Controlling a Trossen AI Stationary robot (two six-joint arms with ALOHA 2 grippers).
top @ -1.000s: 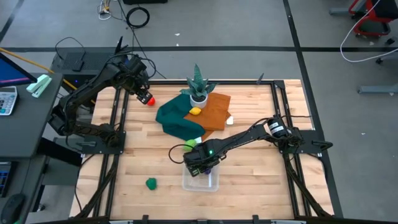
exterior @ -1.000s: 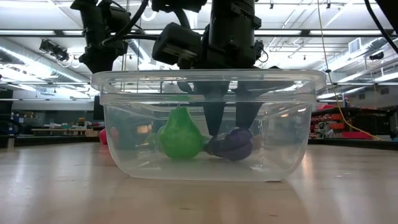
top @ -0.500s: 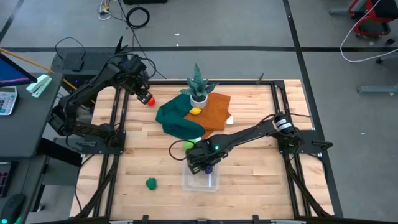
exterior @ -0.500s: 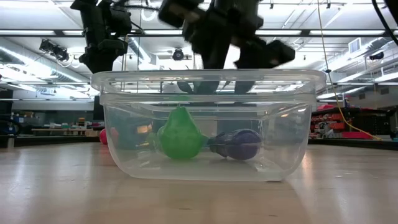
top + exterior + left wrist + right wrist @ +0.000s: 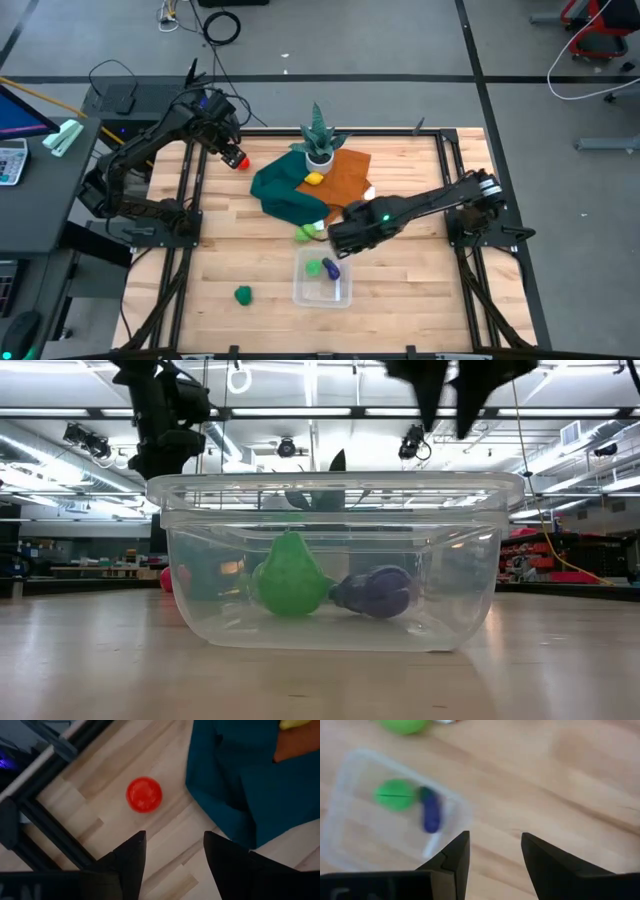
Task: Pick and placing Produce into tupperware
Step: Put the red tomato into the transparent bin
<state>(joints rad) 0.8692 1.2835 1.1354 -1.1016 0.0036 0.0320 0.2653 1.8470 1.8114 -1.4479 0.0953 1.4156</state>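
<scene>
In the low view the right hand (image 5: 455, 400) is a dark blur cut off by the top edge at about one o'clock. Behind the tupperware (image 5: 335, 510), the red produce (image 5: 166, 578) shows partly through the clear wall and partly past it at nine o'clock. In the right wrist view the tupperware's (image 5: 350, 845) outline is blurred.

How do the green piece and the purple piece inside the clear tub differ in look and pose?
The green pear-shaped piece is rounder and taller, with its narrow tip pointing up; the purple piece is long, slim and lies flat. The green one sits nearer the tub's middle in the low view, the purple one beside it. Both rest on the tub floor, apart from either gripper.
</scene>
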